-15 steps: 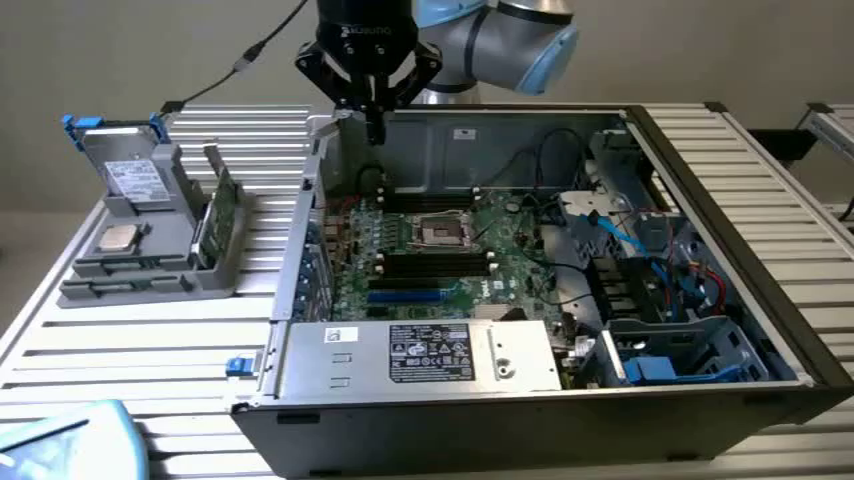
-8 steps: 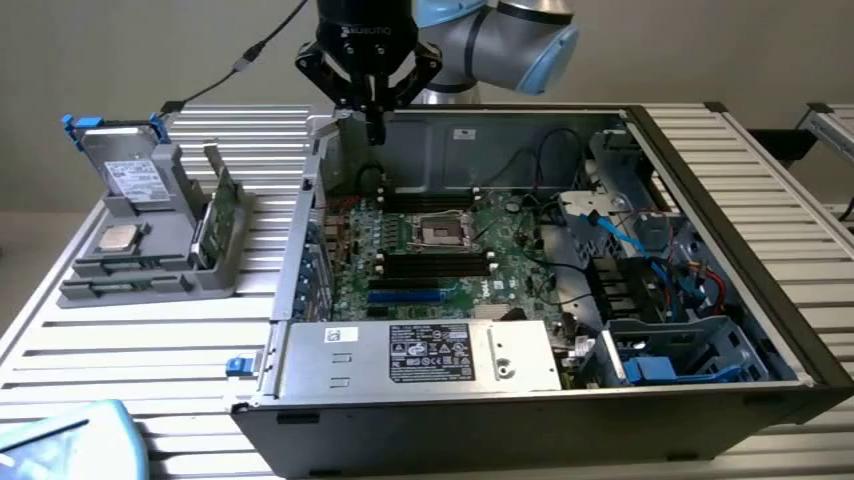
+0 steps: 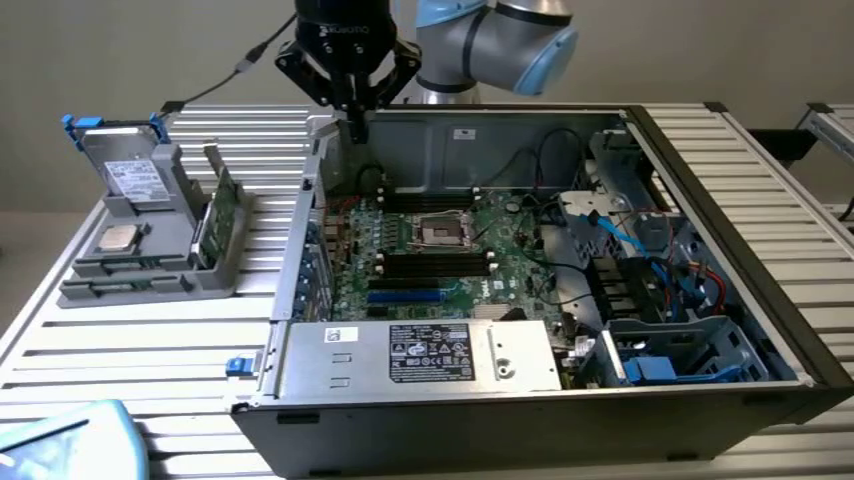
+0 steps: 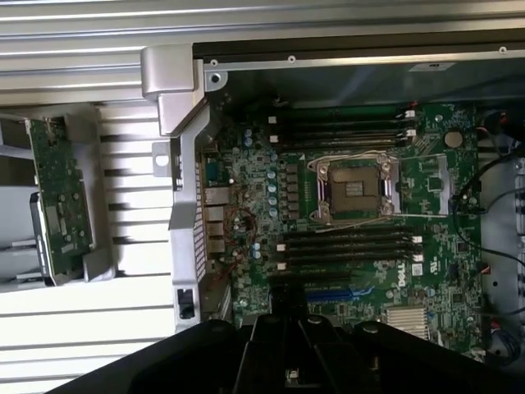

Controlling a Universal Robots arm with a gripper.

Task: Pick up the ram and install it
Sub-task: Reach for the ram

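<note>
The ram [image 3: 218, 215] is a thin green board standing on its long edge in a grey holder [image 3: 134, 270] at the exterior view's left, outside the computer case. In the wrist view an expansion card leans in that holder, apart from the gripper. My gripper [image 3: 354, 118] hangs shut with nothing in it above the case's back corner, near the case wall. Its black body and my gripper [image 4: 289, 345] show over the motherboard [image 4: 254, 189]. Long black memory slots [image 3: 427, 262] lie beside the CPU socket [image 3: 441, 232]; those slots [image 4: 344, 246] look empty.
The open case [image 3: 721, 230] holds a power supply [image 3: 427, 352] at the front, cables and drive bays [image 3: 667, 350] on the exterior view's right. The holder also carries a hard drive [image 3: 134, 180] and a CPU [image 3: 118, 238]. Slatted table [image 3: 147, 340] surrounds everything.
</note>
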